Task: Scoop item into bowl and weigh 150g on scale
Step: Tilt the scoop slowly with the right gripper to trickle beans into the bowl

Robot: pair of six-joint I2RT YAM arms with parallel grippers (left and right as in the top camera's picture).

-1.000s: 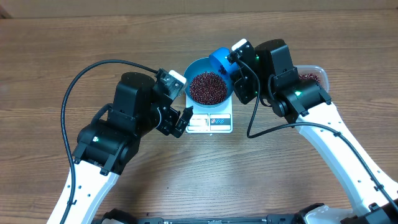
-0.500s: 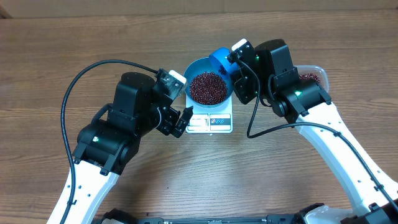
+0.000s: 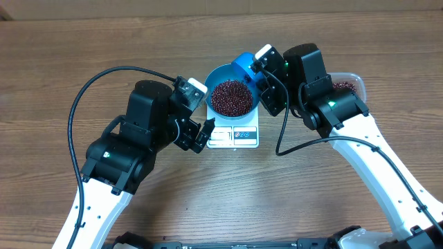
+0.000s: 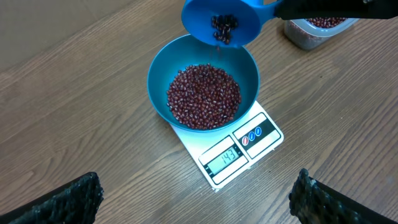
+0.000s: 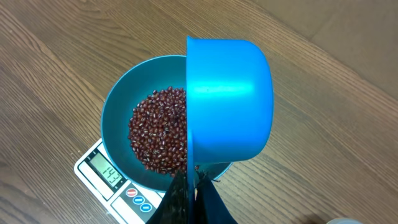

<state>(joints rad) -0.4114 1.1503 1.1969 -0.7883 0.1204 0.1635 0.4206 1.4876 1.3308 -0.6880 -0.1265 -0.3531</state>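
Note:
The blue bowl sits on the white scale and holds a pile of dark red-brown beans. My right gripper is shut on the handle of a small blue scoop, tipped over the bowl's far-right rim with a few beans left in it. My left gripper stands open just left of the scale, with nothing between its fingers.
A clear plastic tub holding more beans stands to the right of the bowl, partly behind my right arm. A black cable loops over the table on the left.
The scoop and my right gripper are still over the bowl. The left arm has not moved.

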